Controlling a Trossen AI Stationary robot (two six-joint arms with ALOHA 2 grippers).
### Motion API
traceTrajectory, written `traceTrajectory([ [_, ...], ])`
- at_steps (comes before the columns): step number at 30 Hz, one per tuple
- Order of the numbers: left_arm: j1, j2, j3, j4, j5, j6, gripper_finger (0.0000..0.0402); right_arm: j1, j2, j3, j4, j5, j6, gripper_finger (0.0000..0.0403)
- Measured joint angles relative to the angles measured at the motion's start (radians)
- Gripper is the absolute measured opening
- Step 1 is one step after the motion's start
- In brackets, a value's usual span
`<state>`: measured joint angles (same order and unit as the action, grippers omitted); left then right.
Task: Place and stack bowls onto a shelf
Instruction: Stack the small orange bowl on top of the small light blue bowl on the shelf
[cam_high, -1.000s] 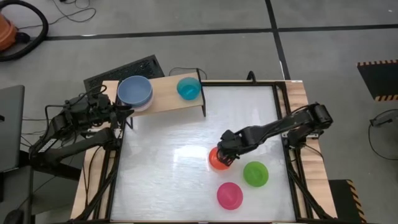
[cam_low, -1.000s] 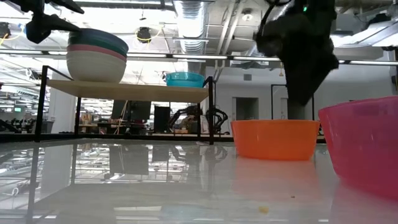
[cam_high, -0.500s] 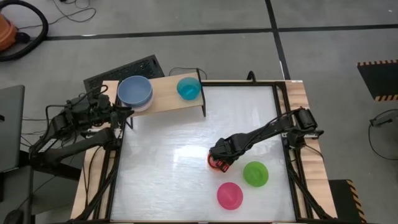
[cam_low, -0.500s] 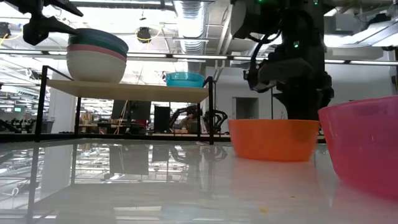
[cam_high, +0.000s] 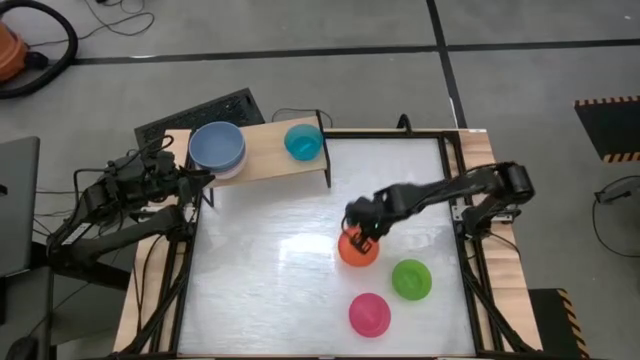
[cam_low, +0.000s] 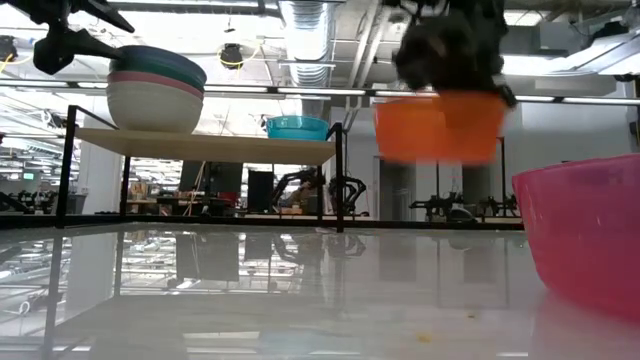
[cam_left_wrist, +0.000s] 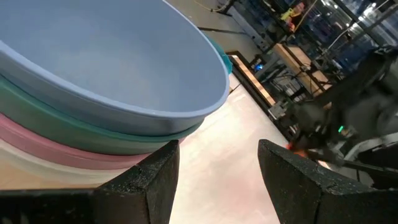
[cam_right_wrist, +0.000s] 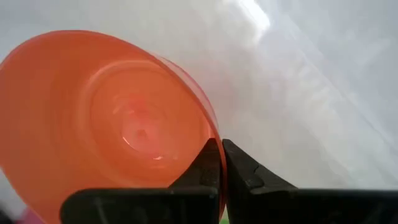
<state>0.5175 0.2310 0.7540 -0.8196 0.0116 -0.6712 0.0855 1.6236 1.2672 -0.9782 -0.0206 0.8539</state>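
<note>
Orange-red, the small round plastic bowl (cam_high: 357, 248) hangs above the desk, its rim clamped in our right hand (cam_high: 362, 236), the light-wood shelf (cam_high: 268, 152) lying far-left with its cyan bowl (cam_high: 302, 141).

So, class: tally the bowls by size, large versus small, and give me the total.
Large bowls: 4, stacked on the shelf: white, pink, green, blue
Small bowls: 4: cyan, orange-red, lime, magenta
Total: 8

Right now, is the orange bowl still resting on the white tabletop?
Apart. The low view shows the orange bowl hanging well above the tabletop, with the room visible beneath it. The right pincer is clamped on its rim.
</note>
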Motion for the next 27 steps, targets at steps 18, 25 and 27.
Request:
traceTrajectory([
  [18,0.000,0.000,0.000,-0.006,-0.104,0.039,0.0204,-0.404,-0.055,0.504,0.172,0.019,-0.342,0.0022],
  [25,0.000,0.000,0.000,-0.007,-0.102,0.023,0.0204,-0.477,0.103,0.701,0.171,0.019,-0.468,0.0022],
  [27,0.000,0.000,0.000,-0.007,-0.099,0.013,0.0204,-0.485,0.150,0.751,0.171,0.018,-0.484,0.0022],
])
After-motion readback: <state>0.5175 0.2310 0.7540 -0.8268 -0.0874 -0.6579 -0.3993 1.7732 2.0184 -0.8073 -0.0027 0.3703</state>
